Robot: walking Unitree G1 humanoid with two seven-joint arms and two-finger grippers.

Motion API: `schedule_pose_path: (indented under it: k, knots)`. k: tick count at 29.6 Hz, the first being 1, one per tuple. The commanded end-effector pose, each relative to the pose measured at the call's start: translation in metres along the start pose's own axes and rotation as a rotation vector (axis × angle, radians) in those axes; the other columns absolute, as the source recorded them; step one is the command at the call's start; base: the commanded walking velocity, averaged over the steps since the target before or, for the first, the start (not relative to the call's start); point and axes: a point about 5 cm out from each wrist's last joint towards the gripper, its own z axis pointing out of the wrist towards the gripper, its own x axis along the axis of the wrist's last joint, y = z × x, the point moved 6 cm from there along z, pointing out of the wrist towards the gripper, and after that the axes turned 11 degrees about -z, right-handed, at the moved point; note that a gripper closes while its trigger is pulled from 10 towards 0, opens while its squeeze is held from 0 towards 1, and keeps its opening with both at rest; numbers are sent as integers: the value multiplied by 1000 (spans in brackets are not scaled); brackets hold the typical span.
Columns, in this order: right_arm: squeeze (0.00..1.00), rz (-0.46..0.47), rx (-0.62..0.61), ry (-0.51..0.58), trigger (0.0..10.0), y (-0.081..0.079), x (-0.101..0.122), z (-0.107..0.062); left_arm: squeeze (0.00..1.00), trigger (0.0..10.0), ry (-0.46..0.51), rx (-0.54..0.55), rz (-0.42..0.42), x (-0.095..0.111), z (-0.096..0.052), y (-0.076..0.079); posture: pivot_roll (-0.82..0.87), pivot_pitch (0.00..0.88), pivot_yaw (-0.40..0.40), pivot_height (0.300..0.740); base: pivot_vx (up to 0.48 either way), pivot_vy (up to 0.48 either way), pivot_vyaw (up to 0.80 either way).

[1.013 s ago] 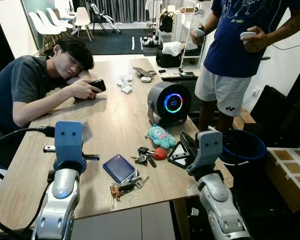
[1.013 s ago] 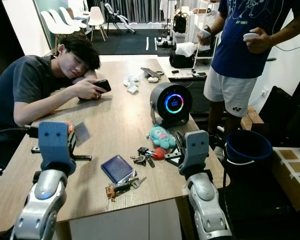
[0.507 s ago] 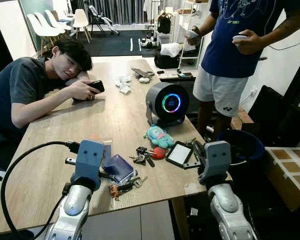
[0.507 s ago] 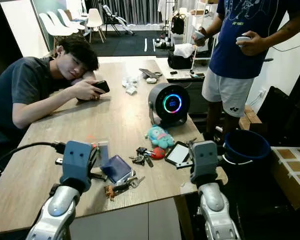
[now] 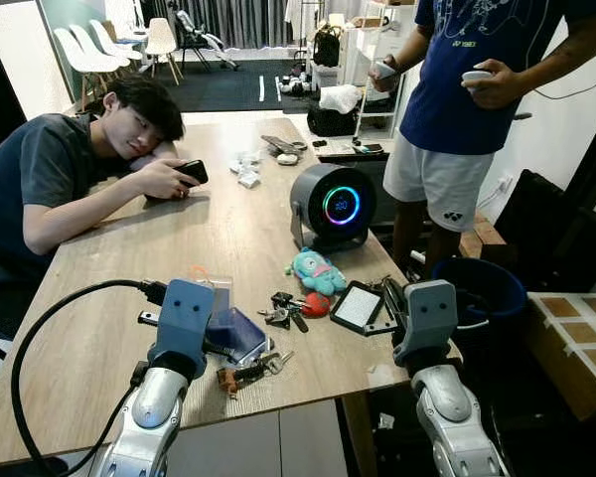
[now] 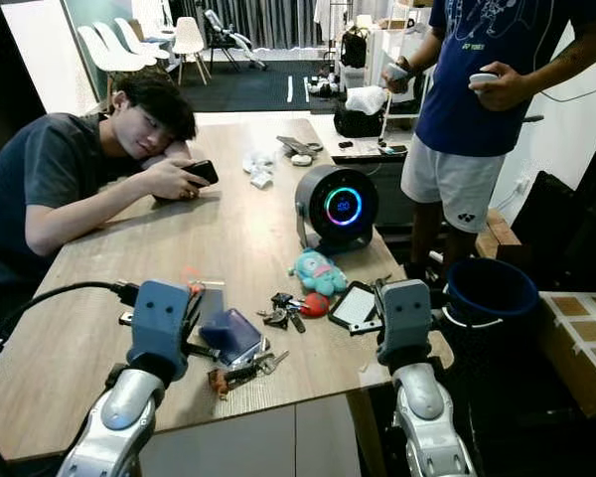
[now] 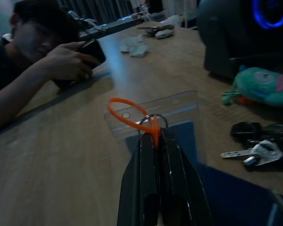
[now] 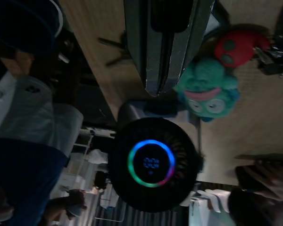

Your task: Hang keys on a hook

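Keys (image 5: 250, 372) on table — just right of left hand (image 7: 155, 136), clamped on orange loop (image 7: 127, 115).

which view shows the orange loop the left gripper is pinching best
The left wrist view: the orange loop sits right at the tips of the left gripper, shut on it, with a clear card sleeve attached. The eye views show just a small orange speck above that wrist.
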Motion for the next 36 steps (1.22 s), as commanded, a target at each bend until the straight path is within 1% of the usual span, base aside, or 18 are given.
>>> schedule_pose_path:
  k: [1, 36]
  knots:
    - [0, -2, 18, -6, 10000, -6, -3, 0, 0, 10000, -6, 3, 18, -3, -3, -3, 86, 100, 40, 740, 0, 0, 800]
    - [0, 1, 37, -6, 10000, -12, -6, 2, 0, 10000, -5, 11, 30, -6, -1, -5, 93, 99, 38, 740, 0, 0, 800]
